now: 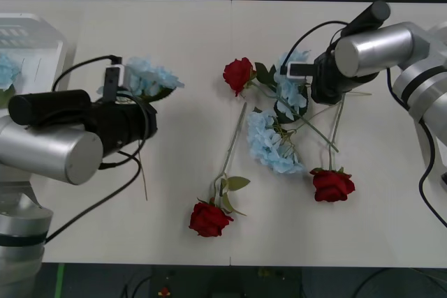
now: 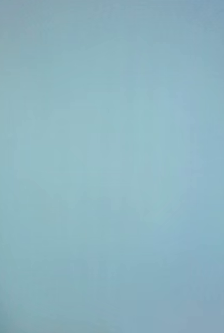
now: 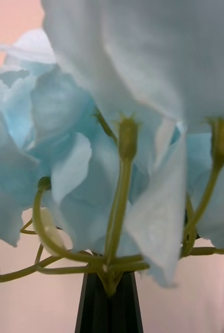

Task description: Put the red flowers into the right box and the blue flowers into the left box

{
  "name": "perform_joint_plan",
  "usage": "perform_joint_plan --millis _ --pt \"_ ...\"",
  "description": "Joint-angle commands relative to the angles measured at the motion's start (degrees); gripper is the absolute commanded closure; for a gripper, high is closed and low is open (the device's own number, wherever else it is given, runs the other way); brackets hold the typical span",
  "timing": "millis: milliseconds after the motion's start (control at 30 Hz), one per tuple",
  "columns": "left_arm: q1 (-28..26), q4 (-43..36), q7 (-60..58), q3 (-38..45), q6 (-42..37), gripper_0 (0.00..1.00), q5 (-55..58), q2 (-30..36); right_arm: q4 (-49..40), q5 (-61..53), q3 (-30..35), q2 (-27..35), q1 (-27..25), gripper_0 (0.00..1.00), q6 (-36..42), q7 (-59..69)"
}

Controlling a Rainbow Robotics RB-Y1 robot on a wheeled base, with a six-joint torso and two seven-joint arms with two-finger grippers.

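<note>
Currently I read my left pincer [image 3: 107,307] as pressed together on the stem of a blue flower [image 1: 148,78], whose cluster sits just ahead of its fingertips above the tabletop [image 1: 195,40]. The left box [image 1: 28,41] lies beyond it, to its outer side. My right pincer [image 1: 307,75] is down over the blue flowers [image 1: 279,137] mid-table; finger state: cannot tell. Red flowers [image 1: 239,73] lie around it.

The red flowers [image 1: 209,218] were deep crimson on thin green stems. The blue flowers [image 1: 274,141] were pale sky-blue with dark green leaves. The worktop [image 1: 188,47] was plain off-white, and the left box [image 1: 28,43] white. The left gripper's fingers [image 3: 109,312] were black.
</note>
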State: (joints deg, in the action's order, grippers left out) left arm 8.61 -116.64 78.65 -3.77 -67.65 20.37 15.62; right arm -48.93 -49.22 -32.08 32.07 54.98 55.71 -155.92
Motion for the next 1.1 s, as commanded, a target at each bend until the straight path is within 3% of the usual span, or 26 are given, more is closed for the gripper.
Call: perform_joint_plan --millis 33,167,367,500,833,967,1100 --pt "6.33 -2.19 -3.15 8.86 -0.37 1.0 2.83 4.51 -0.55 -7.03 10.46 6.07 4.08 1.0 5.29 0.92" --pt "9.94 0.71 -3.5 15.54 -0.37 1.0 3.01 8.2 -0.91 -16.08 16.35 9.5 4.17 1.0 10.47 0.92" --pt "14.86 8.88 -2.45 22.05 -0.02 1.0 3.89 14.17 -1.34 -35.5 18.11 13.28 4.17 1.0 13.46 0.92" --pt "17.14 15.21 -1.92 24.42 1.82 1.0 4.59 18.57 -4.77 -41.75 18.02 13.45 4.17 1.0 12.05 0.92" --pt "18.37 31.38 -0.16 27.67 10.88 1.0 5.29 27.27 -17.08 -60.64 8.97 10.38 4.17 1.0 0.1 0.92" --pt "18.37 36.31 0.63 27.94 12.9 1.0 4.24 28.06 -22.97 -59.94 5.01 7.39 4.61 1.0 -6.75 0.92" --pt "18.29 41.05 2.39 28.02 16.85 1.0 3.45 28.15 -23.76 -57.48 2.9 3.17 6.63 1.0 -7.98 0.92"
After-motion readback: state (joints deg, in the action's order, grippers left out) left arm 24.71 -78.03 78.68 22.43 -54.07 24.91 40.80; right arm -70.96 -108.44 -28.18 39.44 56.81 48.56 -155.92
